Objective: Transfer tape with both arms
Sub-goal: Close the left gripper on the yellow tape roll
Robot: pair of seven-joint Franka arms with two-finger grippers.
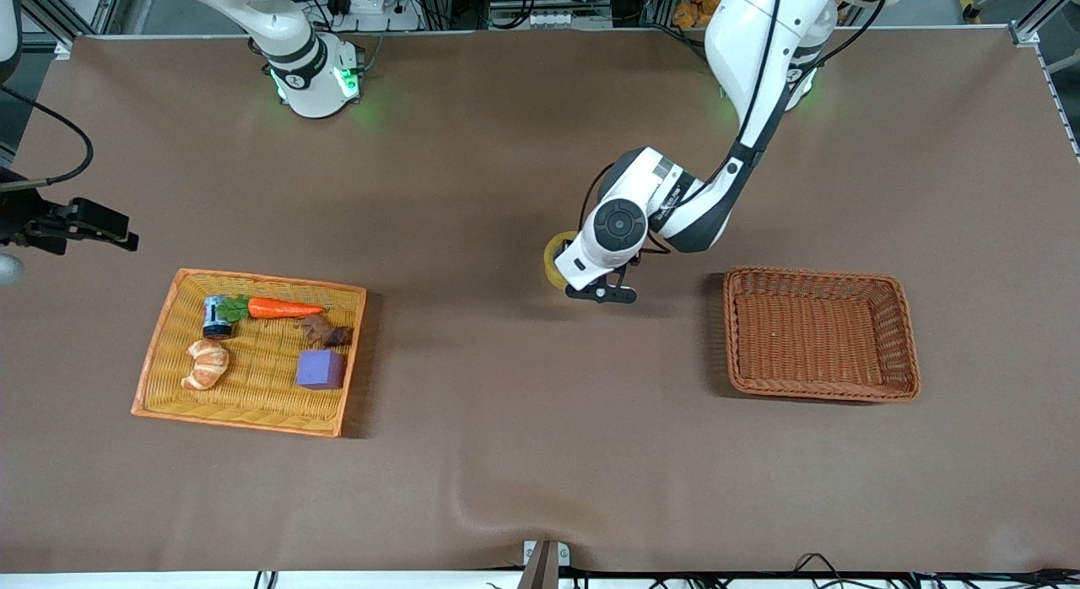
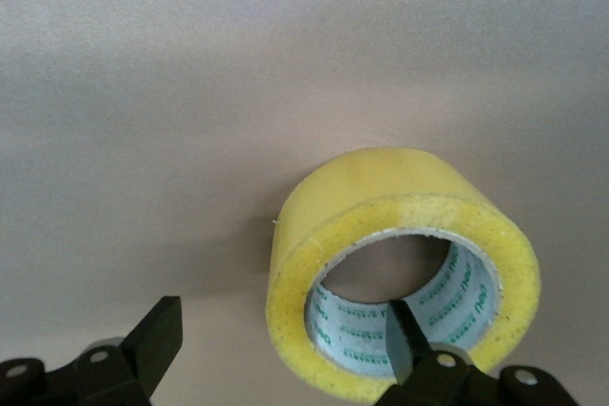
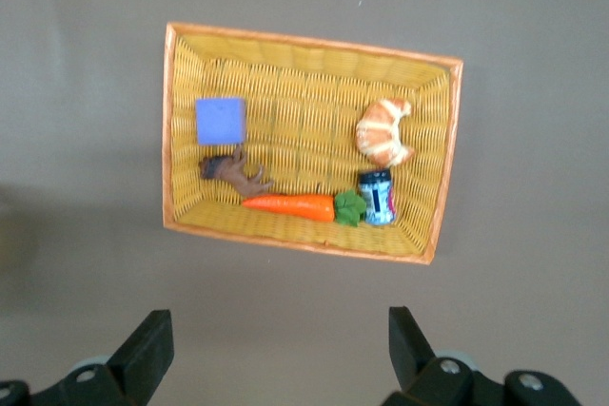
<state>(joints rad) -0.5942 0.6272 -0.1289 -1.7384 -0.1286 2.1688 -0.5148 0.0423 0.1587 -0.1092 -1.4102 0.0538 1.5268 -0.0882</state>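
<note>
Left wrist view shows the tape [image 2: 400, 263] lying flat on the brown table [image 2: 190, 92], with one finger [image 2: 398, 338] of the left gripper [image 2: 281, 344] poking into the hole of the roll and the other finger out to the side, apart from the roll. The fingers are spread wide and are not squeezing anything yet. I think the roll could slide away if a finger bumps it. The fingers could also close on only a thin bit of the yellow wall, and then the tape might slip out when it is lifted. From the front, the tape [image 1: 555, 260] sits on the table between the yellow basket [image 1: 169, 403] and the brown basket [image 1: 903, 344], closer to the brown one. The left arm bends down from its base and its gripper [image 1: 601, 290] hangs low right at the roll. The right gripper [image 3: 276, 349] waits high over the table near the yellow basket, looking down at it, and its fingers are wide apart and hold nothing
</note>
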